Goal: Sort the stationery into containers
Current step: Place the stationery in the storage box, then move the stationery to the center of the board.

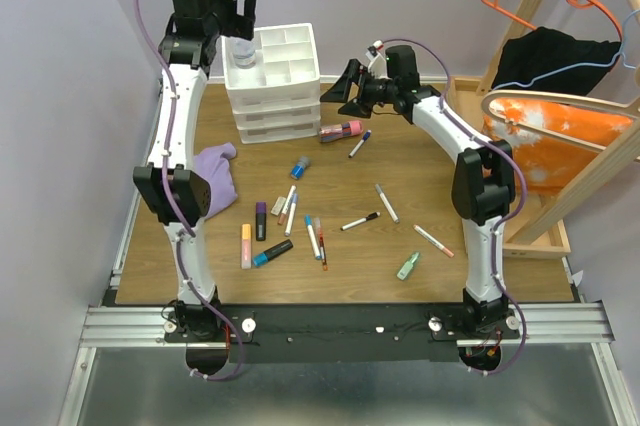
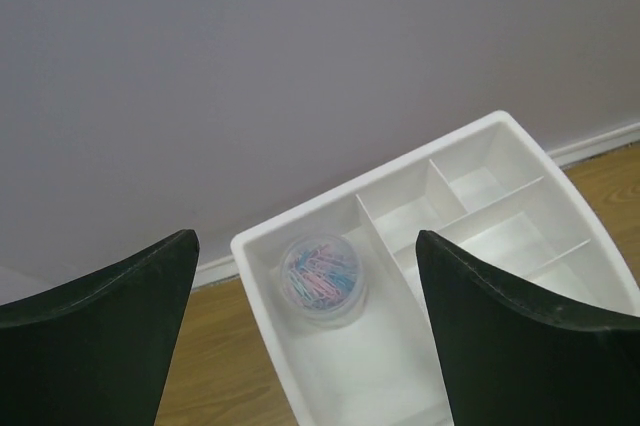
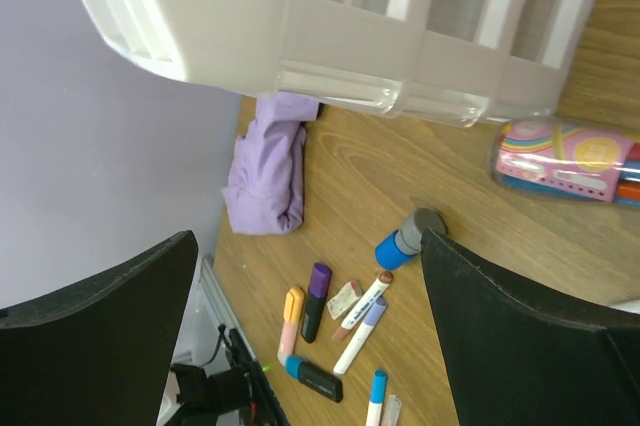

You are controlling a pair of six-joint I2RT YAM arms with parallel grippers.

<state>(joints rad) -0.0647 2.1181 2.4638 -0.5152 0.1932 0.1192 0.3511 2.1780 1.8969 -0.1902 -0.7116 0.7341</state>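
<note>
My left tool (image 2: 303, 236), spread and empty, over the white organiser (image 1: 280, 111); my right tool (image 3: 307, 236), spread and empty, beside its drawers; pens and markers (image 1: 360, 221) loose on the counter (image 1: 420, 161).

One white desk organiser (image 1: 280, 111) with three stacked drawers (image 1: 278, 129). One clear round jar of pastel paper clips (image 2: 322, 276) in its open top. One crumpled purple cloth (image 1: 214, 178). One pink pencil pouch (image 1: 340, 130). Five stubby markers (image 1: 261, 220): one each in blue, purple, orange, green, and black with a blue end. Eight slim pens (image 1: 387, 203) lying loose nearby. One small pale block (image 1: 279, 206) among them. Two robot arms (image 1: 172, 136)
</note>
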